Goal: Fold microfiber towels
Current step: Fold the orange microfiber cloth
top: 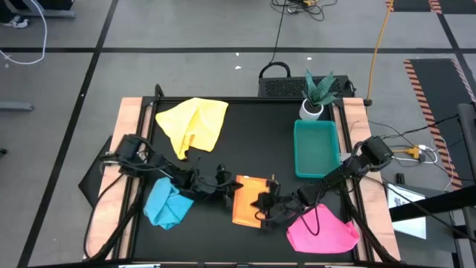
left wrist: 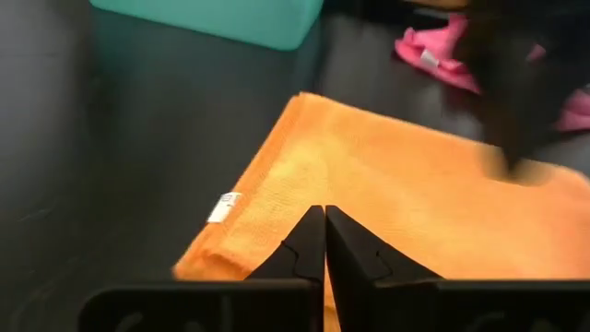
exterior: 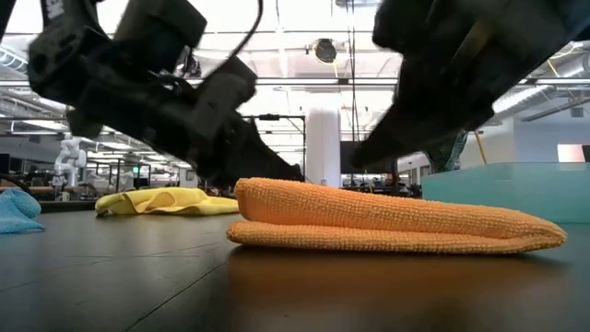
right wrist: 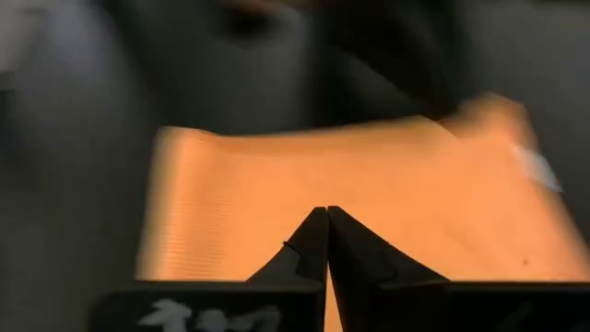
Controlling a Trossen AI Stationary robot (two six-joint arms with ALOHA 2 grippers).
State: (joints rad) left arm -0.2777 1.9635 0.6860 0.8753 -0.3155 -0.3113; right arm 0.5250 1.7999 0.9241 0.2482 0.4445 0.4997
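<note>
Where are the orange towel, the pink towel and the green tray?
orange towel (top: 246, 201): high view, middle of its folded top.
pink towel (top: 323, 231): high view, centre of the crumpled heap.
green tray (top: 315, 147): high view, bare floor inside it.

Even overhead light fills the high view, where the black desk (top: 245, 141) shows no glare and only faint shadows under the arms. In the low view the ceiling lamps toward 12 o'clock burn out to white, the arms read as dark, blurred silhouettes, the orange towel (exterior: 387, 221) is sharp and the desk sheen mirrors it softly. Both wrist views are dimmer: the right one is smeared all over, while the left one blurs the pink towel (left wrist: 433, 51) and the other arm toward 2 o'clock.
</note>
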